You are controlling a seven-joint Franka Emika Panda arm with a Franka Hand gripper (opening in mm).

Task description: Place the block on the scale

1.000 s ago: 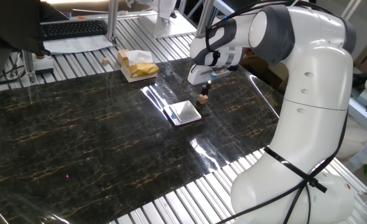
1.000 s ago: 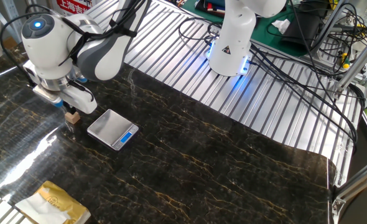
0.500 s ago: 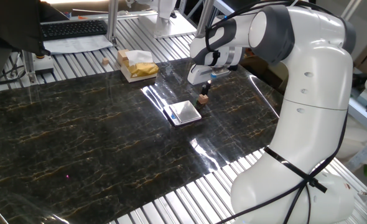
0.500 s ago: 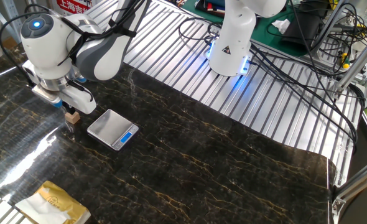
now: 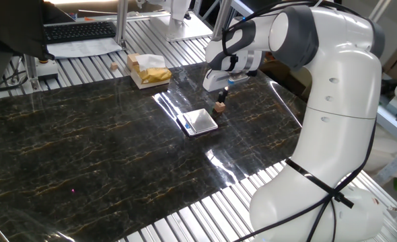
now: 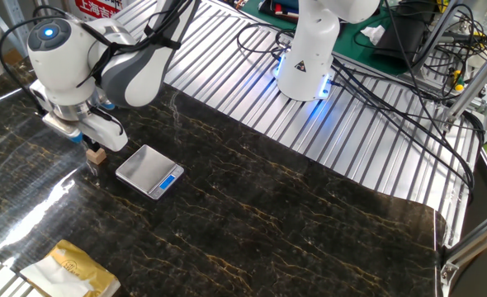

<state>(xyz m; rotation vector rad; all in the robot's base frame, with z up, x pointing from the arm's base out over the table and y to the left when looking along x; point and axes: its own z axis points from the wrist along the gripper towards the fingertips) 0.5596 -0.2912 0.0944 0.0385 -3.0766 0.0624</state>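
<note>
1. Black marble-patterned table carries everything; its glossy top throws glare near the work area, and ribbed metal borders it.
2. White Franka arm reaches over the far part of the table, its end effector pointing down right at the block. Whether the fingers are closed on the block or only around it, or neither, cannot be told from either view.
3. Pale-yellow boxy stack sits well apart from the work area and does not look to block any path.
4. Small flat square scale with a silvery top plate, dark rim and blue mark lies just beside the block, with nothing between them. Its plate looks smooth, so a dropped cube might skid.
5. Tiny tan-brown wooden cube, the block, sits directly under the end effector, on the table, beside the scale and not on it. It should be light, stiff and not fragile; gripping two opposite flat faces would suit, though its smallness leaves little margin.
</note>
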